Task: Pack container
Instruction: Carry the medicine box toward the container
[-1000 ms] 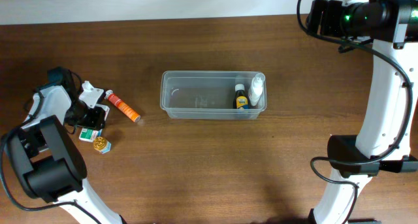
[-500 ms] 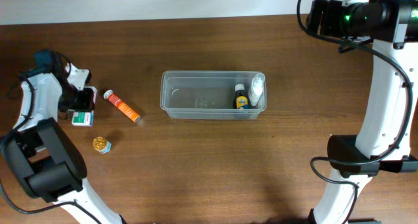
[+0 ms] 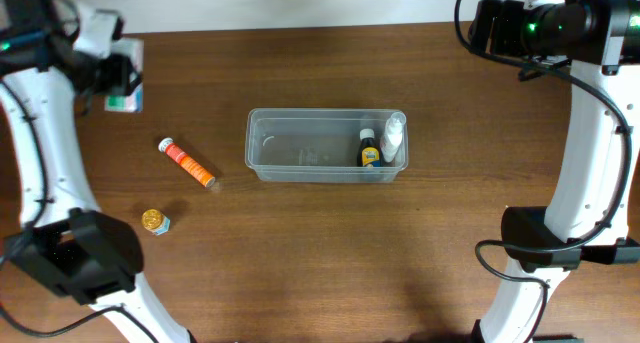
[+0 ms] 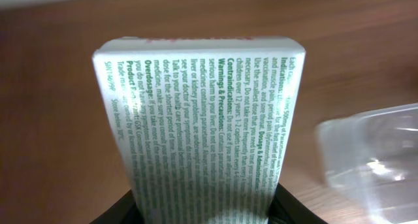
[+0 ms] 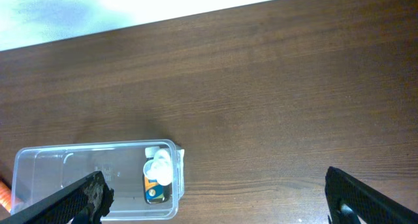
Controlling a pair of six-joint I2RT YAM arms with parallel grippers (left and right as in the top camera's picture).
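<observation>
packing is partly done: the container sits mid-bench, with a labelled bottle and a white bottle at its right end. the left end effector grips the box near the far left corner, well apart from the container. a tube and a jar lie on the bench, probably left to pack. the right end effector is spread wide, holding nothing. the left wrist view shows the box's green print close up. overhead alone shows the jar.
</observation>
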